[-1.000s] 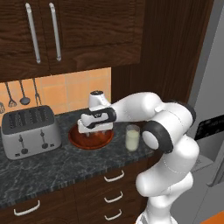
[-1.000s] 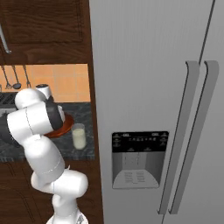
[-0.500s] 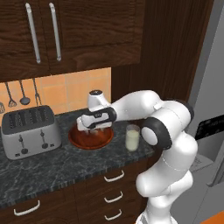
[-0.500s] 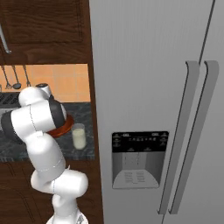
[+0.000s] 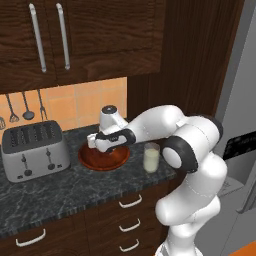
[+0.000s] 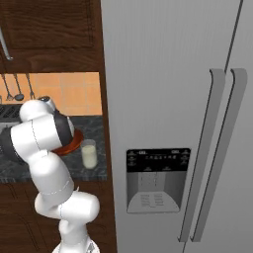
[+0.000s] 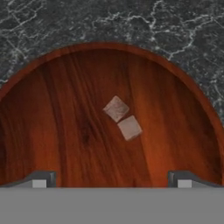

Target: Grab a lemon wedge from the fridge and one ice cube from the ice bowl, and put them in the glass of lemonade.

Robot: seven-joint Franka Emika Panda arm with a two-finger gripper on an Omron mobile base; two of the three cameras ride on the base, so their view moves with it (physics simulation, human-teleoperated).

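Observation:
The reddish-brown ice bowl point(image 5: 102, 160) sits on the dark stone counter between the toaster and the glass of lemonade point(image 5: 151, 158). My gripper point(image 5: 99, 146) hangs just above the bowl, pointing down. In the hand view the gripper point(image 7: 111, 181) is open, its fingertips point(image 7: 40, 180) wide apart and empty over the bowl's wooden floor point(image 7: 65, 131). Two pale ice cubes point(image 7: 116, 108) point(image 7: 130, 127) lie touching near the bowl's middle, ahead of the fingertips. The grey fridge point(image 6: 173, 99) stands to the right with both doors closed. The lemon wedge is out of view.
A silver toaster point(image 5: 34, 150) stands left of the bowl. Utensils hang on the orange tiled wall point(image 5: 22, 107) behind it. Dark wall cabinets point(image 5: 75, 35) hang overhead. The glass point(image 6: 89, 154) stands close to the counter's right end, beside the fridge wall.
The hand has sunk slightly toward the bowl. The jaws have stayed open, and the bowl and the glass have not moved.

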